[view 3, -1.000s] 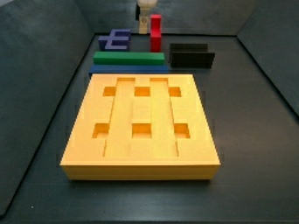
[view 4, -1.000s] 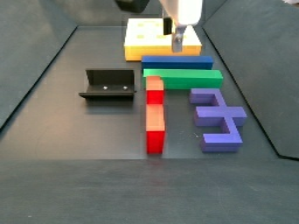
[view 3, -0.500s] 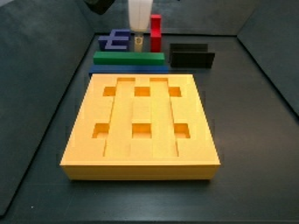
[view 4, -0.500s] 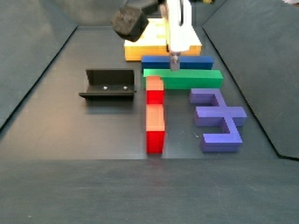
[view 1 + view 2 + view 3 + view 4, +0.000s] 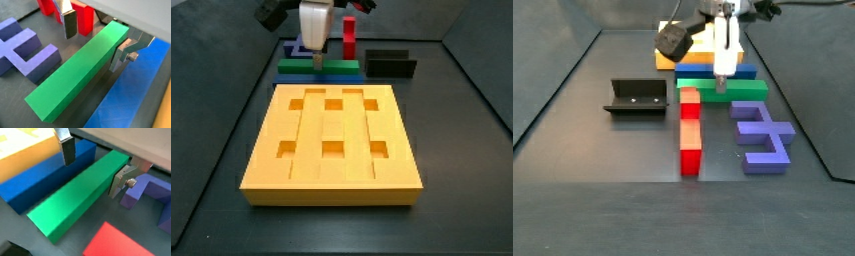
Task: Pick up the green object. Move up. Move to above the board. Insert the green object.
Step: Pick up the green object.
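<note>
The green object (image 5: 80, 67) is a long flat green bar lying on the floor beside the blue bar (image 5: 40, 183). It also shows in a wrist view (image 5: 77, 198) and in both side views (image 5: 318, 68) (image 5: 734, 92). My gripper (image 5: 95, 39) is open and lowered over the bar, one finger on each side, with a gap at one finger (image 5: 69, 22). It also shows in the remaining views (image 5: 93, 168) (image 5: 315, 55) (image 5: 723, 85). The board (image 5: 331, 140) is the large orange-yellow slab with square recesses (image 5: 698, 45), beyond the blue bar.
A red post (image 5: 690, 130) stands next to the green bar's end. A purple E-shaped piece (image 5: 762, 135) lies beside the green bar, away from the board. The black fixture (image 5: 636, 97) stands on the floor, also seen in a side view (image 5: 389, 63).
The gripper has come down over the green bar and shifted slightly along it; its fingers now straddle it. No piece has moved.
</note>
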